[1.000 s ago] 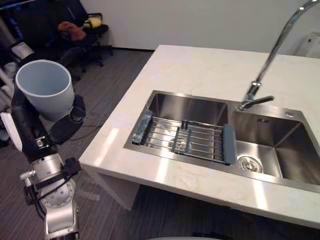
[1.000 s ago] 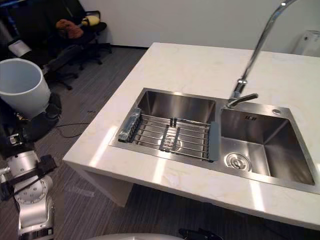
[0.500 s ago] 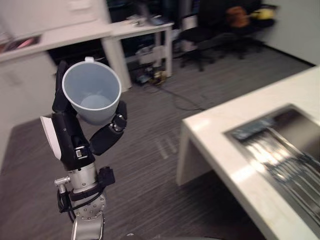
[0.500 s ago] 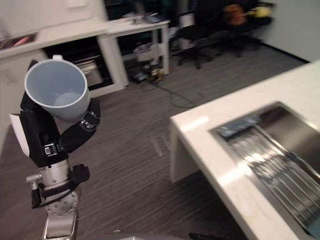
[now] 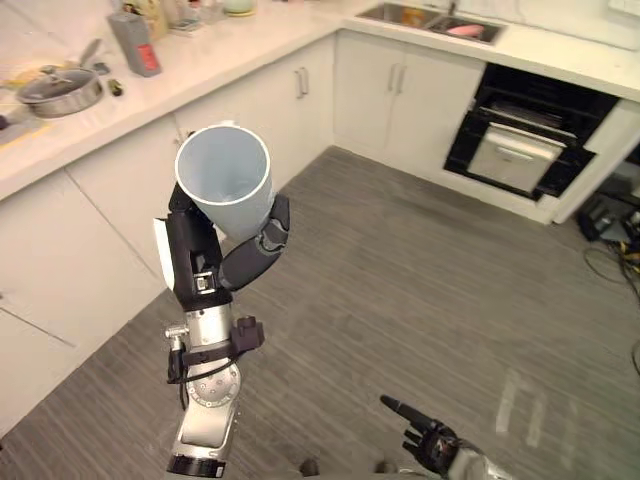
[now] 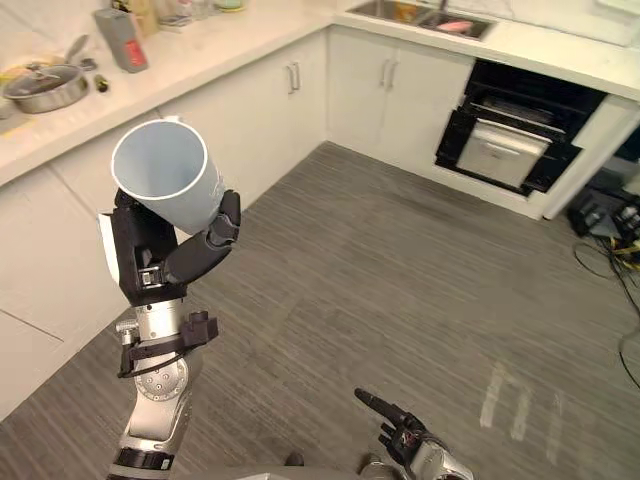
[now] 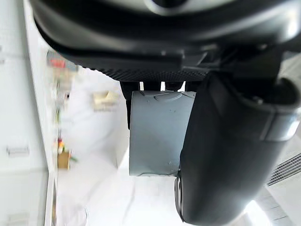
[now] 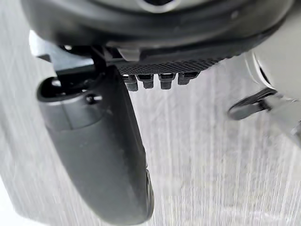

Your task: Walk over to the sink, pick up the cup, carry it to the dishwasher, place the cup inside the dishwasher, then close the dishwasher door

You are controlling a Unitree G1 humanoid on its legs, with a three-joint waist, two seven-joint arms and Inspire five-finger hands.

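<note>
A light blue-grey cup (image 5: pixel 225 175) stands upright and raised over the floor, its open mouth up. My left hand (image 5: pixel 195 260) is shut on it, fingers behind its wall and thumb curled across the front below it. In the left wrist view the cup (image 7: pixel 157 134) shows past the thumb (image 7: pixel 225 155). A dark built-in appliance (image 5: pixel 520 135) with a silver front panel sits in the far cabinet row. Low at the front, my right hand (image 5: pixel 432 445) hangs over the floor, fingers open, thumb sticking out, holding nothing.
White cabinets (image 5: pixel 110 190) run along the left and far side under a pale counter (image 5: pixel 200 50). A lidded pot (image 5: pixel 62 90) and a red-labelled container (image 5: pixel 135 45) stand on it. Grey plank floor (image 5: pixel 400 300) lies between me and the appliance. Cables (image 5: pixel 615 255) lie at the right.
The camera has swung from the sink island round to the kitchen cabinets and dark appliance. The cup stays held in my left hand. My right hand has come into view.
</note>
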